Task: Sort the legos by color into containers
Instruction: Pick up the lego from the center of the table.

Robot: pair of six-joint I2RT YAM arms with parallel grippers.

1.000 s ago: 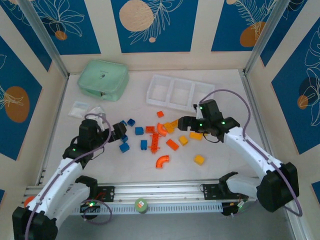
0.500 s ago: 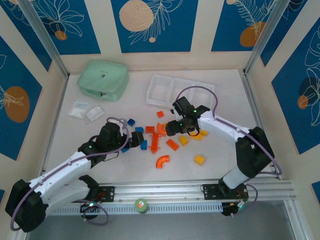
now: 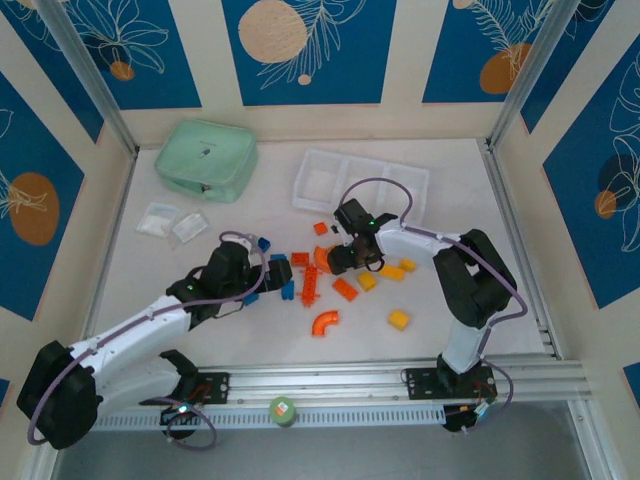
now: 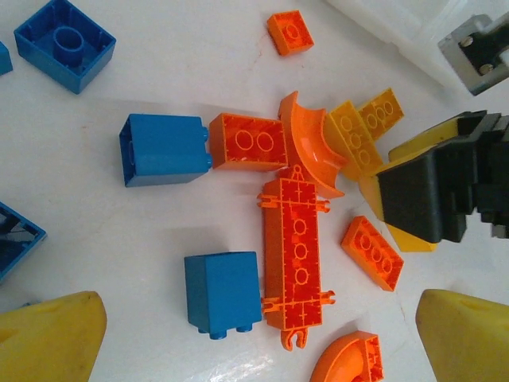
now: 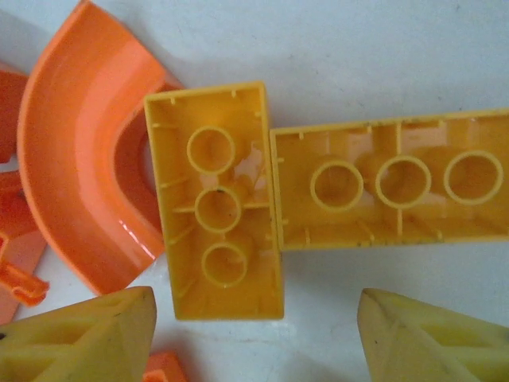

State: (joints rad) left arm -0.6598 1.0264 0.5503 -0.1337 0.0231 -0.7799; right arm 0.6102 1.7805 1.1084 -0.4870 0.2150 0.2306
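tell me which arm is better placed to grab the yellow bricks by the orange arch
Right: the right gripper hangs open over both yellow bricks; the left gripper sits over blue bricks.

The white table (image 3: pixel 455 215) carries a mint green box (image 3: pixel 205 158) at 10 o'clock, a white three-compartment tray (image 3: pixel 342 182) at 12 o'clock and two clear bags (image 3: pixel 172 222) at 9 o'clock. Loose blue, orange and yellow bricks (image 3: pixel 310 285) lie clustered at the centre. An orange arch (image 3: pixel 324 322) lies at 6 o'clock and a single yellow brick (image 3: pixel 399 319) at 5 o'clock.
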